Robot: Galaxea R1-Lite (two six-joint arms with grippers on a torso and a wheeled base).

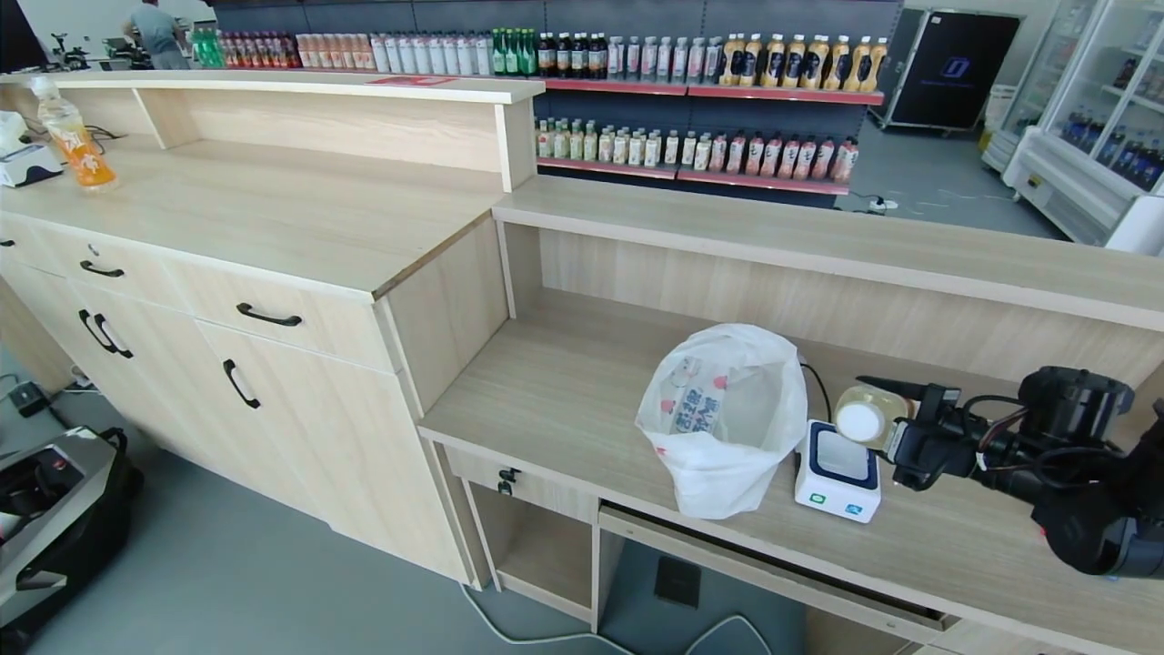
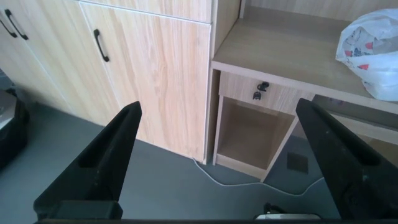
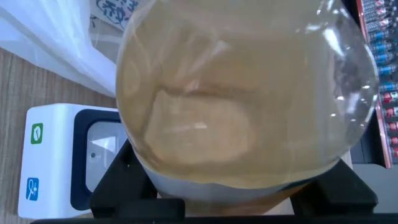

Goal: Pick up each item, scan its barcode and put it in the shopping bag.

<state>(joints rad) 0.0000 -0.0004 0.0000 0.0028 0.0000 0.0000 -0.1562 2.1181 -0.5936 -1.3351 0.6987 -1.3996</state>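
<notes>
My right gripper (image 1: pixel 887 417) is shut on a clear bottle (image 1: pixel 862 414) of pale amber drink with a white cap. It holds the bottle on its side just above the far end of the white barcode scanner (image 1: pixel 837 471) on the low counter. In the right wrist view the bottle (image 3: pixel 242 93) bulges between the dark fingers (image 3: pixel 121 186), with the scanner (image 3: pixel 59 165) to its left. The white plastic shopping bag (image 1: pixel 723 423) stands open just left of the scanner. My left gripper (image 2: pixel 219 109) hangs open with nothing in it, over the floor in front of the cabinets.
An orange drink bottle (image 1: pixel 75 136) stands on the higher counter (image 1: pixel 273 218) far left, near a small white device (image 1: pixel 23 164). A raised wooden ledge (image 1: pixel 818 236) backs the low counter. Drink shelves (image 1: pixel 691 91) line the room behind. A cable (image 2: pixel 249 180) lies on the floor.
</notes>
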